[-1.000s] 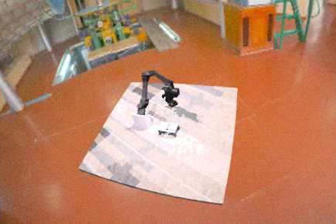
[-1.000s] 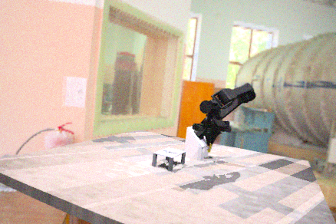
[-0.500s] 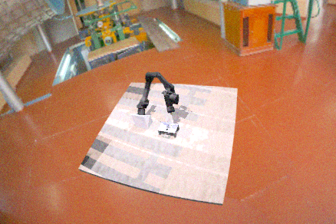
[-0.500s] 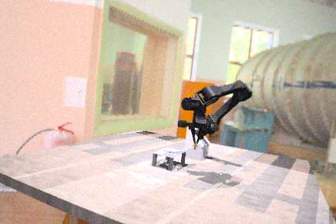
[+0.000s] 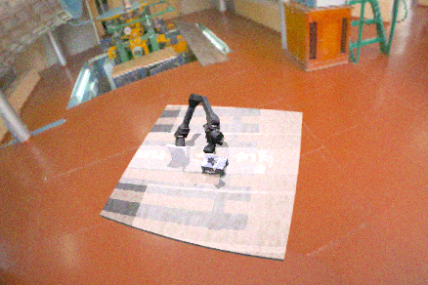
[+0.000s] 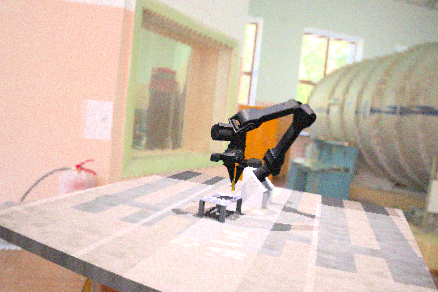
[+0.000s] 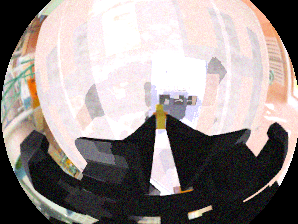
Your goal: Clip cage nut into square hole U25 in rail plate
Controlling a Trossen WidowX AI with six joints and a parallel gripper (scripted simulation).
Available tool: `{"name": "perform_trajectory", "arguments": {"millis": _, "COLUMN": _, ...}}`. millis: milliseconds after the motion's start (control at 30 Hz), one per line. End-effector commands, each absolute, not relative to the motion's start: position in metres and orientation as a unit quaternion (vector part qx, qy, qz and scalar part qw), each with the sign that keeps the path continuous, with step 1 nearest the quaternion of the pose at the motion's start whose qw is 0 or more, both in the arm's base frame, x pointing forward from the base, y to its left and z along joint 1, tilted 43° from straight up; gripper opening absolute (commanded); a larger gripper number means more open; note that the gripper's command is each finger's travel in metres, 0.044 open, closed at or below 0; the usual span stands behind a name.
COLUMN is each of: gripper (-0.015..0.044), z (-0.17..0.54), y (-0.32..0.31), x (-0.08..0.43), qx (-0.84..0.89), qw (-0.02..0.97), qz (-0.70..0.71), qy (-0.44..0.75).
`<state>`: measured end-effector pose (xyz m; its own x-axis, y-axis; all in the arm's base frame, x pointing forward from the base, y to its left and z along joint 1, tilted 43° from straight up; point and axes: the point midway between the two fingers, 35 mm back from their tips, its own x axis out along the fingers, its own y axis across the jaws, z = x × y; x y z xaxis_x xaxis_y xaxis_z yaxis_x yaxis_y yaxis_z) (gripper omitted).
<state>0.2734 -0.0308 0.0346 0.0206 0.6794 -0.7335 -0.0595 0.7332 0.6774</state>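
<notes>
The yellow cage nut [image 6: 233,186] [image 7: 160,120] is pinched between the fingertips of my gripper [image 6: 233,180] [image 7: 160,117], which points down and is shut on it. In the top view the gripper [image 5: 211,149] is small and dark, and the nut is hard to make out. The pale rail plate [image 5: 222,161] [image 6: 211,199] [image 7: 175,75] stands on short dark legs. The nut is just above the plate, with a small gap showing in the exterior view. Dark openings show in the plate beyond the nut in the wrist view. The U25 marking is not legible, and the wings are too small to judge.
A white block [image 6: 253,189] stands beside the arm's base, behind the rail plate in the exterior view. The patterned table top [image 5: 265,220] [image 6: 151,250] carries the arm and the plate. The plate's legs raise it above the table.
</notes>
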Motion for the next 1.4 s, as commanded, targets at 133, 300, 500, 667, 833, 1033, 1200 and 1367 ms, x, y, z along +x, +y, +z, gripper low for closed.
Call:
{"name": "perform_trajectory", "arguments": {"millis": 133, "gripper": 0.0029, "z": 0.03, "y": -0.038, "x": 0.276, "qx": 0.252, "qw": 0.671, "qz": 0.256, "qy": 0.648}}
{"name": "perform_trajectory", "arguments": {"millis": 300, "gripper": 0.0029, "z": 0.027, "y": -0.034, "x": 0.276, "qx": 0.245, "qw": 0.673, "qz": 0.249, "qy": 0.652}}
{"name": "perform_trajectory", "arguments": {"millis": 500, "gripper": 0.0029, "z": 0.023, "y": -0.029, "x": 0.276, "qx": 0.236, "qw": 0.676, "qz": 0.241, "qy": 0.655}}
{"name": "perform_trajectory", "arguments": {"millis": 667, "gripper": 0.0029, "z": 0.021, "y": -0.025, "x": 0.277, "qx": 0.229, "qw": 0.679, "qz": 0.234, "qy": 0.657}}
{"name": "perform_trajectory", "arguments": {"millis": 833, "gripper": 0.0029, "z": 0.018, "y": -0.021, "x": 0.277, "qx": 0.223, "qw": 0.681, "qz": 0.227, "qy": 0.659}}
{"name": "perform_trajectory", "arguments": {"millis": 1033, "gripper": 0.0029, "z": 0.016, "y": -0.019, "x": 0.277, "qx": 0.219, "qw": 0.683, "qz": 0.224, "qy": 0.66}}
{"name": "perform_trajectory", "arguments": {"millis": 1200, "gripper": 0.0029, "z": 0.012, "y": -0.014, "x": 0.277, "qx": 0.22, "qw": 0.683, "qz": 0.224, "qy": 0.66}}
{"name": "perform_trajectory", "arguments": {"millis": 1367, "gripper": 0.0029, "z": 0.006, "y": -0.009, "x": 0.278, "qx": 0.22, "qw": 0.682, "qz": 0.224, "qy": 0.66}}
